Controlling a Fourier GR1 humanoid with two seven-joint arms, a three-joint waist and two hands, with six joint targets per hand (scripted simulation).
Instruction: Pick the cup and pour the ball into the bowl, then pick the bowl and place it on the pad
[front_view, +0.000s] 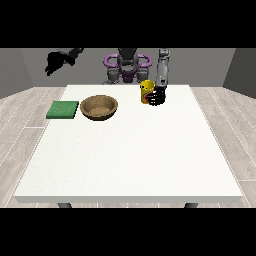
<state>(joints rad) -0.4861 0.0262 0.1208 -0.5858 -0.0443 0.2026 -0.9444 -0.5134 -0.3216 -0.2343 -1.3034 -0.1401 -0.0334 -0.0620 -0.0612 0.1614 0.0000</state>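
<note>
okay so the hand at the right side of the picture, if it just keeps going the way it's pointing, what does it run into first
The hand at the view's right comes down beside the yellow cup, fingers apparently around it. Going straight down, it would probably meet the white table first, though depth is hard to judge.

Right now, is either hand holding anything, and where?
The hand at the view's right is closed around the side of the yellow cup; the raised other hand holds nothing.

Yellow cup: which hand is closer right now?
Left. The hand at the view's right is right against the yellow cup; the hand at the view's left hangs raised, far off past the table's edge.
</note>
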